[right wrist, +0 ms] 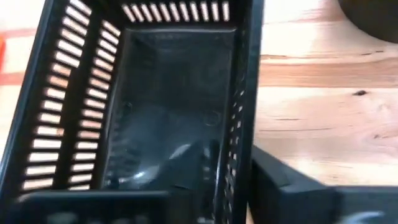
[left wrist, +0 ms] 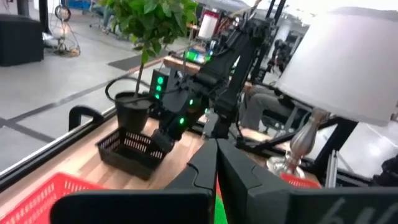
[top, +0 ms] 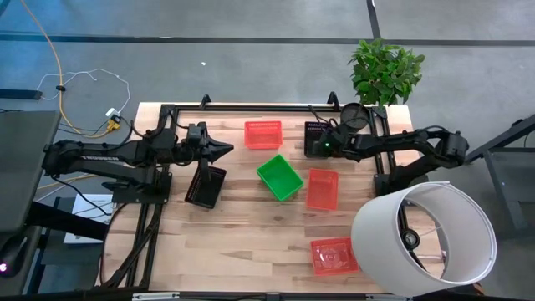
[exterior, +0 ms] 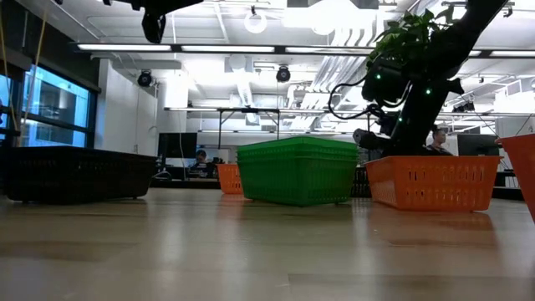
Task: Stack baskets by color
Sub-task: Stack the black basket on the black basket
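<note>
On the high view, taking the table centre as the clock hub, I start at the near edge: a red basket (top: 333, 255) lies at five o'clock, just beside the big white lampshade (top: 424, 238) that overhangs that corner. A step farther in, another red basket (top: 322, 188) sits just right of centre, touching or nearly touching the green stack (top: 279, 176) at the hub. At nine o'clock a black basket (top: 206, 186) rests under the left arm, whose left gripper (top: 224, 150) hovers above the table with its fingers pressed together, holding nothing. Farther back, a third red basket (top: 262, 134) sits at twelve.

Farthest, at one o'clock by the plant pot (top: 354, 115), is the piece I'm working: the right gripper (top: 324, 144) has one finger inside the far black basket (right wrist: 155, 106) and one outside, closing on the wall (right wrist: 239, 118). I can't tell whether the pinch has seated.

My worry: that slotted wall is thin and flexes, so a shallow bite could let the basket swing or drop on the lift, and the pot stands close enough to be clipped
</note>
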You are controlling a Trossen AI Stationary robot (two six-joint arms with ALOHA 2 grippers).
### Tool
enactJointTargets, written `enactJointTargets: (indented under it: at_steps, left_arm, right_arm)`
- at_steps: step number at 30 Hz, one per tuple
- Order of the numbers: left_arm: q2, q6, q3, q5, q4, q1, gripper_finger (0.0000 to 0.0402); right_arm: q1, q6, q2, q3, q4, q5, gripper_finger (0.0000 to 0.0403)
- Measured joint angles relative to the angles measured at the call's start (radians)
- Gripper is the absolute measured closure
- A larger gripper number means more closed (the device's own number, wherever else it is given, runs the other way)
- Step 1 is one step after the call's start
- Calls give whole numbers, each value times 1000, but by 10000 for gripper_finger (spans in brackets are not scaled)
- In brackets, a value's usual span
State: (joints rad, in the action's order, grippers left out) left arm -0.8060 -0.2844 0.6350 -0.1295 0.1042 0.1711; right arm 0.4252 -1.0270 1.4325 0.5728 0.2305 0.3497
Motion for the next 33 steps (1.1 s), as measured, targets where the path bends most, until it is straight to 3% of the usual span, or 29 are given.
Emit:
enactJointTargets:
  at_steps: [3, 13, 18, 21, 27, 33]
  left_arm:
    - [24, 0, 0, 0, -36, -1, 401]
    - [161, 0, 0, 13, -116, -1, 401]
    - [216, 11, 0, 13, -148, -1, 401]
    - [232, 34, 0, 13, -164, -1, 401]
    - [236, 45, 0, 13, -191, -1, 401]
    - [229, 41, 0, 33, -209, -6, 401]
  right_arm:
    - [0, 62, -27, 0, 21, -12, 391]
    - [-40, 138, -308, 1, 105, 19, 401]
    - [-109, 223, -468, 1, -23, 31, 402]
    - [-152, 289, -520, 3, -132, -30, 402]
    - [-298, 539, -478, 141, -127, -218, 402]
    - [-412, 775, -345, 374, 45, -342, 402]
